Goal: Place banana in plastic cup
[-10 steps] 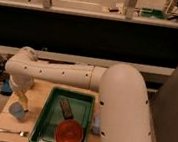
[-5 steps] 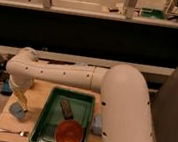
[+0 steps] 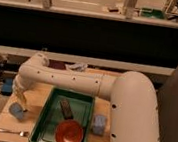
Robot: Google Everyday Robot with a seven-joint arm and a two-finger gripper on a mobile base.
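Note:
The small squat blue plastic cup stands on the left part of the wooden table. My white arm reaches from the right across the table and bends down at the left. My gripper hangs just above the cup, at its rim. The banana does not show in this view; I cannot tell whether the gripper holds it.
A green tray fills the table's middle, holding a red bowl and a dark oblong object. A pale blue block lies right of the tray. A fork lies near the front left edge. A dark counter runs behind.

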